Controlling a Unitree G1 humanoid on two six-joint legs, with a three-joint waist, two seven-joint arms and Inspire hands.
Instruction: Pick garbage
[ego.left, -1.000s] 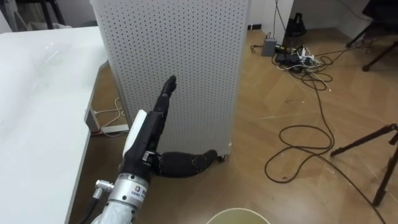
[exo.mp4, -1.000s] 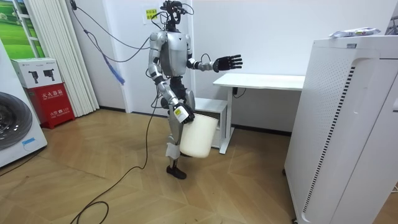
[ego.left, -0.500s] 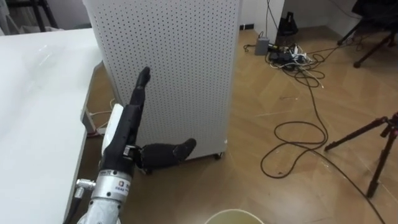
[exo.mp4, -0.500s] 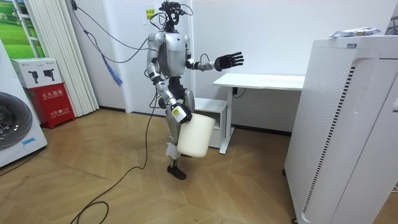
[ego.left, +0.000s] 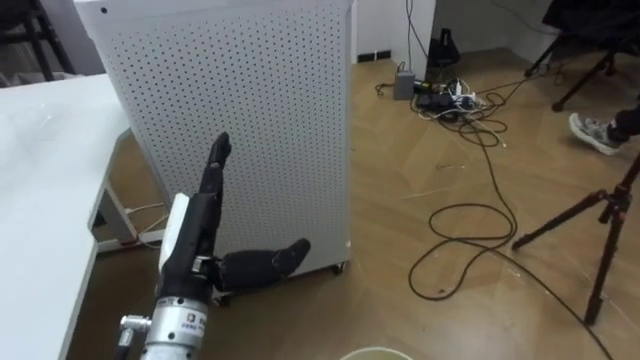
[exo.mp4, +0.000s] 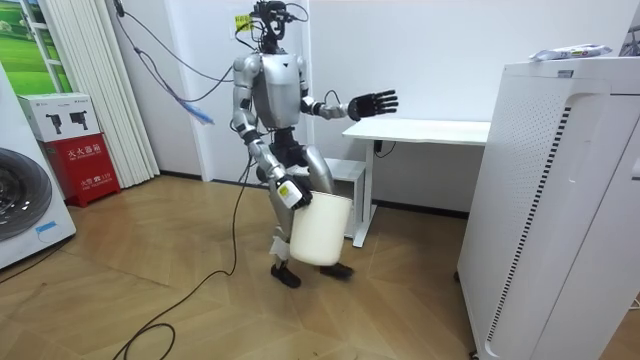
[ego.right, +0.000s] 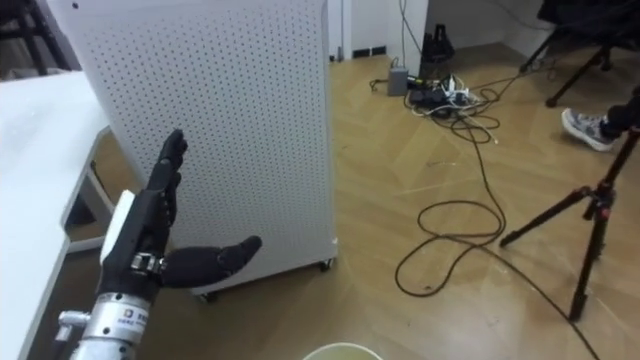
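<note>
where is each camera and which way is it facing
Left eye view: on the head, looking down at the perforated white cabinet and floor cables; open left hand shows.
Right eye view: beside it, same scene and hand.
Room view: across the room, facing the whole robot, white bin by its right hand; shares the cabinet.

**Garbage up on the cabinet top**

Seen as a silvery crumpled wrapper (exo.mp4: 568, 52), lying flat on top of the tall white perforated cabinet (exo.mp4: 560, 200), at the room view's right. Well apart from the cream bin (exo.mp4: 320, 230), upright, off the floor beside the robot's leg.
</note>
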